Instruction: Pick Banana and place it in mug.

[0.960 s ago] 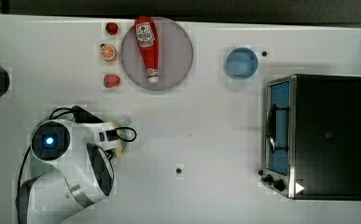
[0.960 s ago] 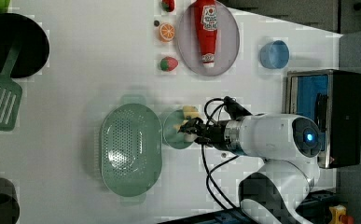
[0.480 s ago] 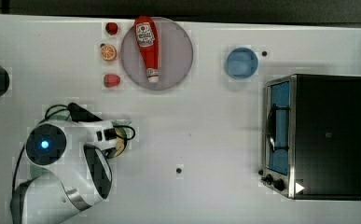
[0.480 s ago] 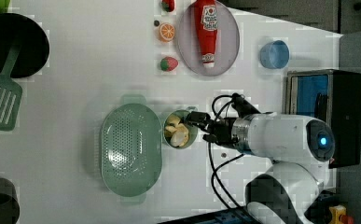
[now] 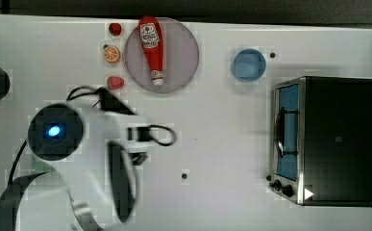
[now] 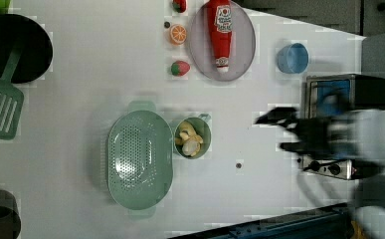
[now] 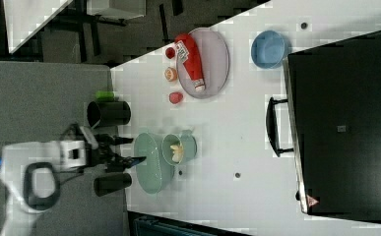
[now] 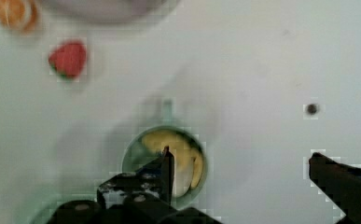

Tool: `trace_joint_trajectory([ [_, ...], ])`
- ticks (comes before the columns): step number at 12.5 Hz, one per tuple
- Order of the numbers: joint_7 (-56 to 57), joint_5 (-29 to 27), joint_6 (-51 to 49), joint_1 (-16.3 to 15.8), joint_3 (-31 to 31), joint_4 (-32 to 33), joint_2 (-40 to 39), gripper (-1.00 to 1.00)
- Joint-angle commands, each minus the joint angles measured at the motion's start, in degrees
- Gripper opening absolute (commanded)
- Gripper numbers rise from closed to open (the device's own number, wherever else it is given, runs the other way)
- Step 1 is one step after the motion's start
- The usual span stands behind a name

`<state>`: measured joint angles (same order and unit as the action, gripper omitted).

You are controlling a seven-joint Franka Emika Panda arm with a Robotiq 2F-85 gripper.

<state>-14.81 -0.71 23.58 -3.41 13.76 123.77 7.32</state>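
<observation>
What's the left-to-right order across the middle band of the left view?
Spatula → colander → mug holding the banana → open gripper → toaster oven.

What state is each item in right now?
banana: inside the mug, released
mug: upright beside the colander
gripper: open, empty, clear of the mug
ketchup bottle: lying on the plate
colander: upright, empty
toaster oven: door shut
blue cup: upright, empty
</observation>
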Motion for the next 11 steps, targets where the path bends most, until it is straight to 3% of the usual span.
trace_joint_trajectory([
  [1, 1.7, 0.9, -7.0, 2.8, -9.5, -7.0, 4.3, 1.0],
  [5, 3.7, 1.2, -16.7, 2.8, -16.9, -11.8, 8.6, 1.0],
  [11, 5.5, 1.3, -19.9, 2.8, -18.0, -13.1, 7.8, 1.0],
])
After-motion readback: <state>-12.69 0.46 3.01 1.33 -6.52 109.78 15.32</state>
